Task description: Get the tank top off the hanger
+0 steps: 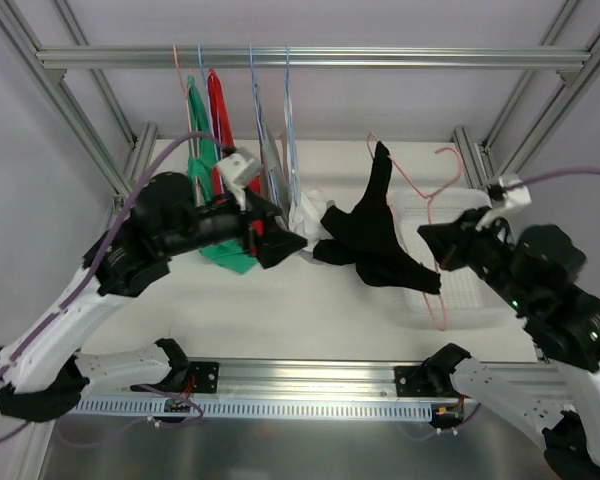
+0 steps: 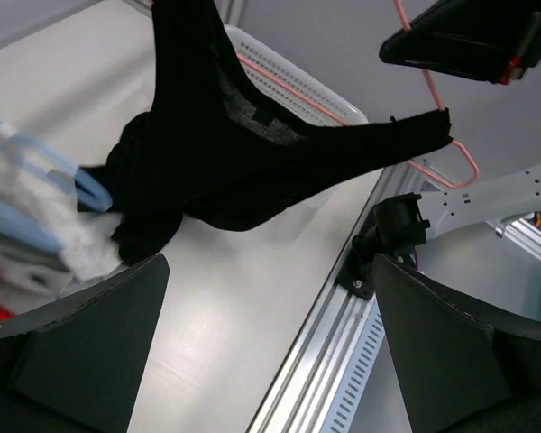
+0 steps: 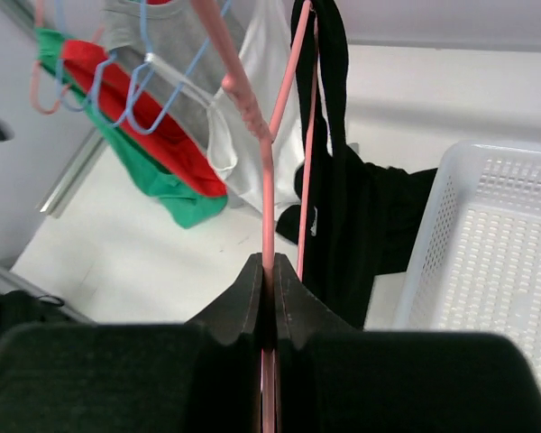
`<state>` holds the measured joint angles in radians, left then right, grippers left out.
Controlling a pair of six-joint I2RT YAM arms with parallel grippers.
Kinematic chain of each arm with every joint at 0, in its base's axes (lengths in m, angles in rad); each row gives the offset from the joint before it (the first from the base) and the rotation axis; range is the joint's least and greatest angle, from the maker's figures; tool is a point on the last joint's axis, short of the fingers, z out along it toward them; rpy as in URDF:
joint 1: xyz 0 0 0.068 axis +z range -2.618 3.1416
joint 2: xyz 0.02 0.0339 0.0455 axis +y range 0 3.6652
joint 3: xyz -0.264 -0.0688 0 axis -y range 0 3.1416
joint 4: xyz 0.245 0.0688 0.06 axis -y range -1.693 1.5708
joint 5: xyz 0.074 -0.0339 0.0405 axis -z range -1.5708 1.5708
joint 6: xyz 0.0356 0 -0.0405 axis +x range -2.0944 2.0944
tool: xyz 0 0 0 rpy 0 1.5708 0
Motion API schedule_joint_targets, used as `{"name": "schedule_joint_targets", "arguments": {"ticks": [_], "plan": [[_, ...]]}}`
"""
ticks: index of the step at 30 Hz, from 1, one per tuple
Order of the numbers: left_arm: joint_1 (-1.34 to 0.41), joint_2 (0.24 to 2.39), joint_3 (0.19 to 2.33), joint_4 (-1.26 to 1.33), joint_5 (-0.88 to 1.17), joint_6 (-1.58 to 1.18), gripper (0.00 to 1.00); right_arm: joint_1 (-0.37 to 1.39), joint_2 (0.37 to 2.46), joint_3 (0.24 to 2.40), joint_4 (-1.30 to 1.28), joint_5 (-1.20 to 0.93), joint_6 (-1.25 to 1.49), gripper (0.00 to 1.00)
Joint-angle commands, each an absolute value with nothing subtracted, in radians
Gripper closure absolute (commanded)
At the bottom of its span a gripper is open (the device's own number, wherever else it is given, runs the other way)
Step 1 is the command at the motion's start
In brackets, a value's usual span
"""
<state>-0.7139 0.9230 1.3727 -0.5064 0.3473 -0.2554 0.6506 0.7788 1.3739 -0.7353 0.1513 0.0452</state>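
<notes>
A black tank top (image 1: 375, 235) hangs on a pink wire hanger (image 1: 427, 205) held up over the middle of the table. One strap runs up over the hanger's top, and the body droops left and down. My right gripper (image 1: 442, 248) is shut on the hanger's wire. In the right wrist view the pink hanger (image 3: 269, 180) runs straight into the closed gripper (image 3: 268, 275), with the tank top (image 3: 352, 207) just beyond. My left gripper (image 1: 285, 235) stands wide open at the garment's left end. In the left wrist view the tank top (image 2: 225, 135) hangs above and beyond the empty fingers (image 2: 81, 352).
A white perforated basket (image 1: 470, 290) sits on the table under the hanger, right of centre. Green (image 1: 202, 150), red (image 1: 218, 110) and white (image 1: 305, 212) garments hang on blue and pink hangers from the back rail. Aluminium frame posts border the table.
</notes>
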Motion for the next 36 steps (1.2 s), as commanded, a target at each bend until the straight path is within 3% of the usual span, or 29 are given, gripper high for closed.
{"name": "schedule_joint_targets", "arguments": {"ticks": [1,7,10,14,15,18,19,22,26,33,36], "plan": [[-0.943,1.076,1.538,-0.417,-0.049,-0.170,0.01,0.650,0.661,1.371,-0.833,0.066,0.083,1.00],[-1.029,1.401,1.745,-0.315,-0.002,-0.150,0.03,0.649,0.555,1.451,-0.971,-0.100,0.124,1.00],[-1.042,1.494,1.807,-0.281,-0.002,-0.160,0.08,0.649,0.531,1.489,-0.992,-0.098,0.132,1.00],[-1.045,1.563,1.841,-0.265,0.021,-0.170,0.23,0.650,0.520,1.519,-0.999,-0.098,0.132,1.00],[-1.045,1.571,1.842,-0.261,0.028,-0.172,0.36,0.649,0.522,1.520,-1.002,-0.101,0.132,1.00],[-1.045,1.582,1.835,-0.253,0.046,-0.181,0.58,0.649,0.519,1.519,-1.005,-0.089,0.130,1.00],[-1.045,1.580,1.827,-0.249,0.048,-0.183,0.72,0.649,0.517,1.517,-1.003,-0.087,0.129,1.00],[-1.045,1.565,1.812,-0.241,0.043,-0.183,0.97,0.649,0.517,1.514,-1.005,-0.078,0.129,1.00],[-1.045,1.516,1.772,-0.235,0.022,-0.184,1.00,0.649,0.496,1.477,-1.006,-0.048,0.109,1.00],[-1.043,1.404,1.629,-0.235,-0.438,-0.278,1.00,0.649,0.340,1.428,-1.106,-0.227,0.014,1.00],[-1.043,1.391,1.603,-0.236,-0.440,-0.293,1.00,0.649,0.260,1.443,-1.098,-0.278,0.008,1.00]]}}
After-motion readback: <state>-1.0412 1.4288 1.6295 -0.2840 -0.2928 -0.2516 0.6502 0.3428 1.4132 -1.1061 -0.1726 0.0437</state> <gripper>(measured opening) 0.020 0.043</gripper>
